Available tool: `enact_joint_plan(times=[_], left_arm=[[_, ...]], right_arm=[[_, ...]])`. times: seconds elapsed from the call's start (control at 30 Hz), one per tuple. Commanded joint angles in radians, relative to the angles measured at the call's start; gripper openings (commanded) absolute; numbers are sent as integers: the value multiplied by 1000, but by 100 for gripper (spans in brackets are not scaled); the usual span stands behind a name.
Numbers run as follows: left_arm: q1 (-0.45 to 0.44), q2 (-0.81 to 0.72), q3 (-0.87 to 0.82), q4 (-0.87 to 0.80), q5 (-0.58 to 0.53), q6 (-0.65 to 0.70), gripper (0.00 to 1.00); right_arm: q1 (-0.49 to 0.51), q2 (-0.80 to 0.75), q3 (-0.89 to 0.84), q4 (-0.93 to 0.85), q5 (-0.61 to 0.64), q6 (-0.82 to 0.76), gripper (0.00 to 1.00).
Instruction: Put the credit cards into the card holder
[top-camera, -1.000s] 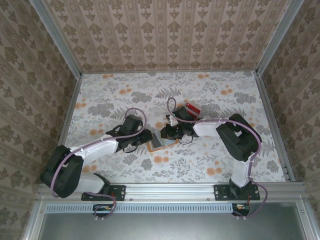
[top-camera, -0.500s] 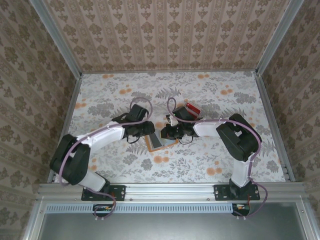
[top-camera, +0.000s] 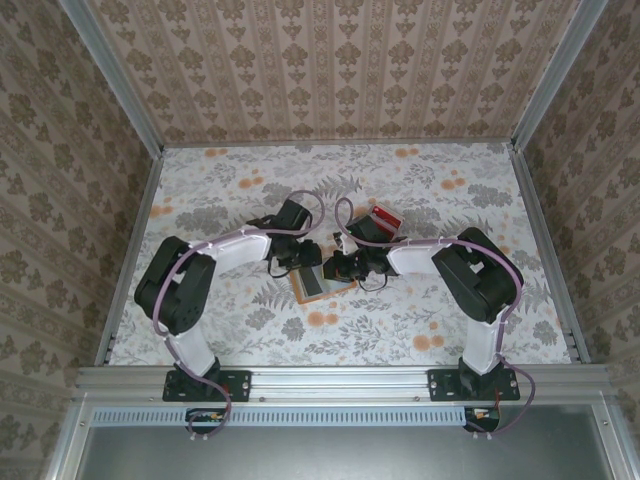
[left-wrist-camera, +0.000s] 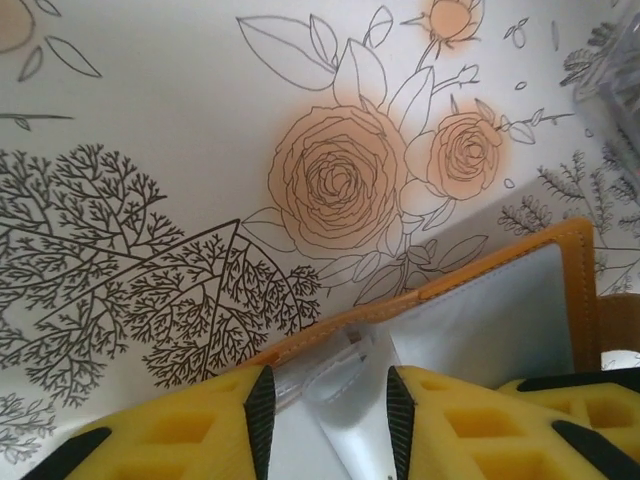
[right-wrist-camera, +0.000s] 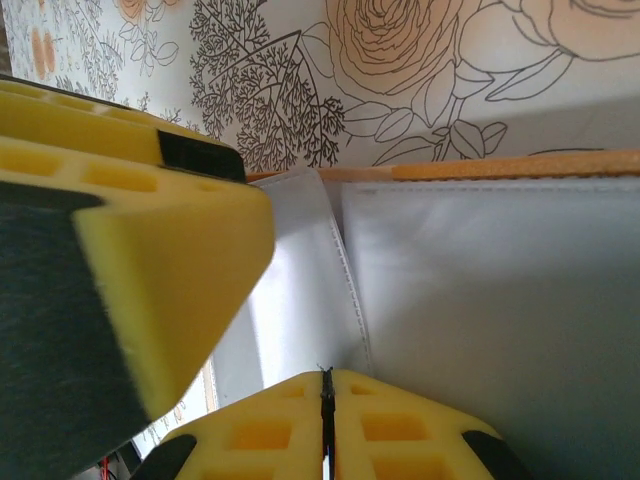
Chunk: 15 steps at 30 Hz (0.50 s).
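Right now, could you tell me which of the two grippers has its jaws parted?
The left gripper: it stands visibly parted over the card holder, while the right gripper is pressed shut.

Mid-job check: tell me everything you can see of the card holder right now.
The card holder lies open on the floral table, between the two arms. It looks like orange-tan leather with a stitched rim and pale grey lining, and it has a clear plastic sleeve inside. The right pincer is shut on that sleeve's edge. The left pincer straddles a fold of the sleeve, its fingers apart.
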Motion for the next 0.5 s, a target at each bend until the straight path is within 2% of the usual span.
enact_joint_plan(times=[0.0, 0.13, 0.23, 0.33, 0.4, 0.47], left_arm=[[0, 21, 32, -15, 25, 28, 36], [1, 40, 40, -15, 28, 35, 17], [1, 38, 43, -14, 27, 39, 9], [6, 24, 30, -12, 17, 40, 4], [10, 3, 13, 7, 13, 39, 1], [19, -24, -21, 43, 16, 29, 0]], right_arm=[[-3, -27, -10, -18, -1, -24, 11], [-3, -29, -2, -15, -5, -22, 11], [-3, -39, 0, -27, -7, -24, 13], [-10, -72, 6, -70, 0, -44, 22], [-27, -111, -7, -87, 15, -43, 33], [-49, -146, -20, -113, 27, -39, 35]])
